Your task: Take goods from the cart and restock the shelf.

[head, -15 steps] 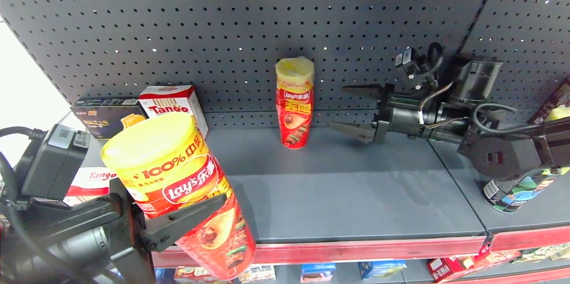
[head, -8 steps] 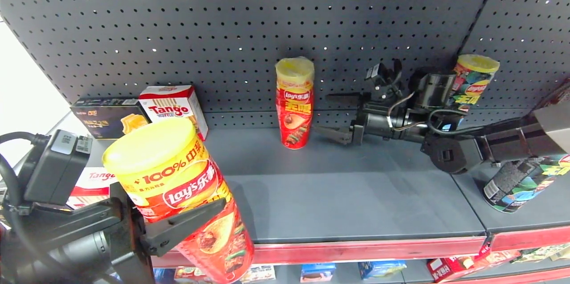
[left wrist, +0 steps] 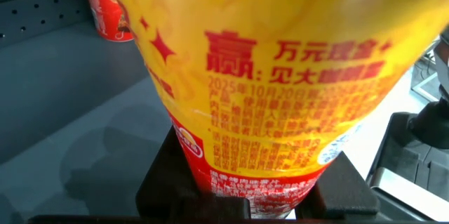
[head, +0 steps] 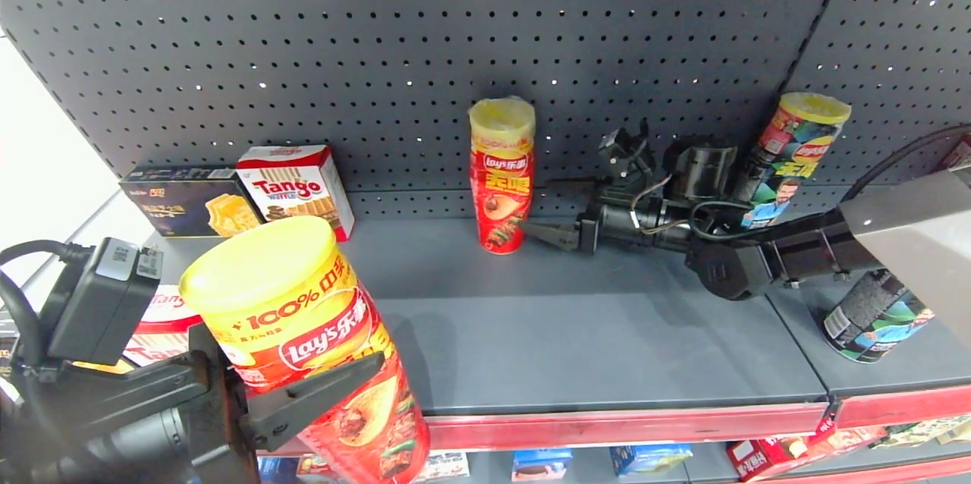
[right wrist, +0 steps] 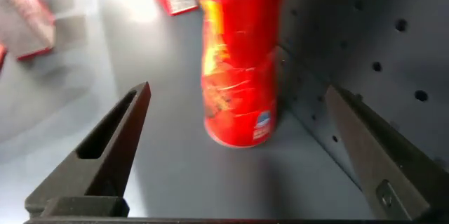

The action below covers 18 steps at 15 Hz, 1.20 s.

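My left fingers (head: 328,385) are clamped on the held can (head: 292,302), gripping its red lower half. Its yellow lid tilts up above them. In the left wrist view the held can (left wrist: 273,90) sits right between them, with the grey shelf (left wrist: 63,133) beyond it.

My right fingers (head: 554,235) are spread wide with nothing between the pads. The shelf can (head: 501,173) stands upright just ahead of their tips, hard by the pegboard (head: 455,36). In the right wrist view the shelf can (right wrist: 238,76) lies in line with the gap, one finger to each side of it and neither touching it. From the head view the lower tip is very near its side; I cannot tell whether it touches.

Beyond my left fingers, at the back of the shelf (head: 576,332), stand a wafer box (head: 296,184) and a dark box (head: 186,199) side by side. Behind my right fingers, past the wrist, a green can (head: 796,146) leans at the pegboard, and another can (head: 872,317) sits nearer the shelf's front edge.
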Motion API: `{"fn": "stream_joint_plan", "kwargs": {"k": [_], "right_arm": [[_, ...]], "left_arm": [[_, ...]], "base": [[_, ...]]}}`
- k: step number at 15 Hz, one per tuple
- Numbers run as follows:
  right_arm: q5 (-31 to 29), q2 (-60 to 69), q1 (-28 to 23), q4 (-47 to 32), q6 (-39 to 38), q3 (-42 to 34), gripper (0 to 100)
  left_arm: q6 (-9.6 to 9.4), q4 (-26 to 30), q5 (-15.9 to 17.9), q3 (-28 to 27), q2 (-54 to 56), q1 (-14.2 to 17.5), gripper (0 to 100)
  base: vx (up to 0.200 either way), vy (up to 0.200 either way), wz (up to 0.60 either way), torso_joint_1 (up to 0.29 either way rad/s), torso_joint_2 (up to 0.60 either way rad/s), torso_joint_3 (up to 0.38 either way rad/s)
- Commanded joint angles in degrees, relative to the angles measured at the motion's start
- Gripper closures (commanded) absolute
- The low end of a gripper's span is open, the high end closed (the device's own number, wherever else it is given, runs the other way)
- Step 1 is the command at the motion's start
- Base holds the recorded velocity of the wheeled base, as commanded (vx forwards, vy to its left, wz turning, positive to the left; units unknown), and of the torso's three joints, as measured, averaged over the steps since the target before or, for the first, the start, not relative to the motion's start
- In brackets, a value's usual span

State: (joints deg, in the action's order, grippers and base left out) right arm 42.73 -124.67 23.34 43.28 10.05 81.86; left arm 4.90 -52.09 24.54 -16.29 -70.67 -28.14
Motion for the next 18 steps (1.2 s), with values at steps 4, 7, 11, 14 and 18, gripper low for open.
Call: {"fn": "stream_joint_plan", "kwargs": {"k": [4, 7, 11, 14, 18], "right_arm": [[-0.9, -2.5, 3.2, 0.1, -0.6, 2.3, 0], [-1.8, -2.7, 4.5, 0.3, -0.7, 1.7, 0], [-1.9, 0.6, 5.1, 0.5, -0.4, -3.2, 0], [-3.1, 1.0, 5.0, 0.6, -0.3, -3.9, 0], [-8.0, -3.6, 5.3, 0.4, -1.7, 3.5, 0]], "left_arm": [[0.11, 0.0, 0.0, 0.2, 0.1, 0.0, 100], [0.11, 0.0, -0.1, 0.2, 0.1, 0.0, 100], [0.11, 0.0, -0.1, 0.2, 0.3, 0.1, 100], [0.02, 0.0, -0.1, 0.2, 0.2, 0.0, 100], [0.11, 0.0, -0.1, 0.6, 0.3, 0.1, 100]], "base": [[0.000, 0.000, 0.00, 0.000, 0.00, 0.000], [0.000, 0.000, 0.00, 0.000, 0.00, 0.000], [0.000, 0.000, 0.00, 0.000, 0.00, 0.000], [0.000, 0.000, 0.00, 0.000, 0.00, 0.000], [0.000, 0.000, 0.00, 0.000, 0.00, 0.000]]}}
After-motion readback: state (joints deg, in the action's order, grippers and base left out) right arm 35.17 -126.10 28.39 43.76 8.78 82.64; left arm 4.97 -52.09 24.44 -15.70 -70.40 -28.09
